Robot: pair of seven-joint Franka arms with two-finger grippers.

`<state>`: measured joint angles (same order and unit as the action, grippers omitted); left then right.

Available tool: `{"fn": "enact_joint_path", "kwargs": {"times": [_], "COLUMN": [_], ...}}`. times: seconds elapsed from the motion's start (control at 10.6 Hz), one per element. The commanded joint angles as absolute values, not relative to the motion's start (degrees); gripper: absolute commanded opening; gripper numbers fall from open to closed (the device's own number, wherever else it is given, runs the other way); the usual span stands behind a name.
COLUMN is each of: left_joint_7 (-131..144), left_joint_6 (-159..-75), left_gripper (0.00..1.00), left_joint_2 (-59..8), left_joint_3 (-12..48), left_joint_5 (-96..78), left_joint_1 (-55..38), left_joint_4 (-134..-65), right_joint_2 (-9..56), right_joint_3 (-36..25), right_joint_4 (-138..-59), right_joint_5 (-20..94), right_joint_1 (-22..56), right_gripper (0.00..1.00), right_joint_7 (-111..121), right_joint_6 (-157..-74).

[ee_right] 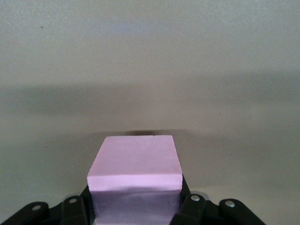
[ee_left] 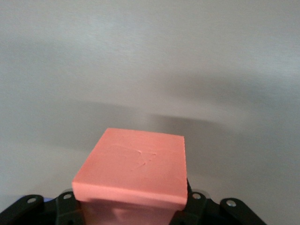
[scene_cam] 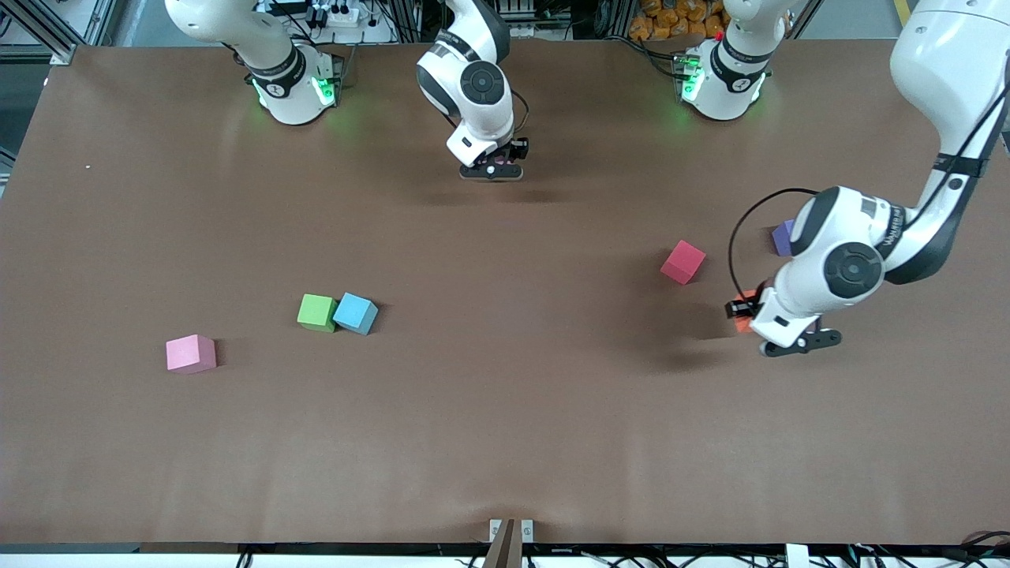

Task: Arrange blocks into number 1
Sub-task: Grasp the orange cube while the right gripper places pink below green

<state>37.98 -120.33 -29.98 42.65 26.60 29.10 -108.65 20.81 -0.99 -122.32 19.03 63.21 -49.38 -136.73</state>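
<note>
Blocks, matte foam cubes, orange block (ee_left: 133,171) dented

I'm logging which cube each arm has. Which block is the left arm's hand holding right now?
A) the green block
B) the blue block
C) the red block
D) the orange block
D: the left wrist view shows the orange block clamped in the left hand, while the red block, green block and blue block all sit untouched on the table.
</note>
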Motion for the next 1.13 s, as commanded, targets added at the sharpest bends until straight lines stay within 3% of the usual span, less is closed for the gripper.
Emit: {"fn": "enact_joint_path", "kwargs": {"times": [0.0,0.47,0.66,1.03], "left_joint_7": [43.6,47.6,47.7,47.7], "left_joint_6": [-119.6,-119.6,-119.6,-119.6], "left_gripper": [0.00,0.00,0.00,0.00], "left_joint_2": [-29.1,-29.8,-30.0,-30.1], "left_joint_3": [45.2,45.2,45.2,45.2], "left_joint_5": [25.4,25.4,25.4,25.4], "left_joint_1": [28.0,25.4,25.4,25.0], "left_joint_4": [-109.5,-109.6,-109.6,-109.6], "right_joint_2": [20.0,20.0,20.0,19.4], "right_joint_3": [-0.9,-0.9,-0.9,-1.0], "right_joint_4": [-123.4,-123.4,-123.4,-123.3], "right_joint_5": [18.5,17.7,17.7,16.8], "right_joint_1": [63.8,63.8,63.8,63.5], "right_gripper": [0.63,0.66,1.00,1.00], "right_joint_7": [-50.4,-50.3,-50.2,-50.1], "right_joint_6": [-136.8,-136.8,-136.8,-136.8]}}
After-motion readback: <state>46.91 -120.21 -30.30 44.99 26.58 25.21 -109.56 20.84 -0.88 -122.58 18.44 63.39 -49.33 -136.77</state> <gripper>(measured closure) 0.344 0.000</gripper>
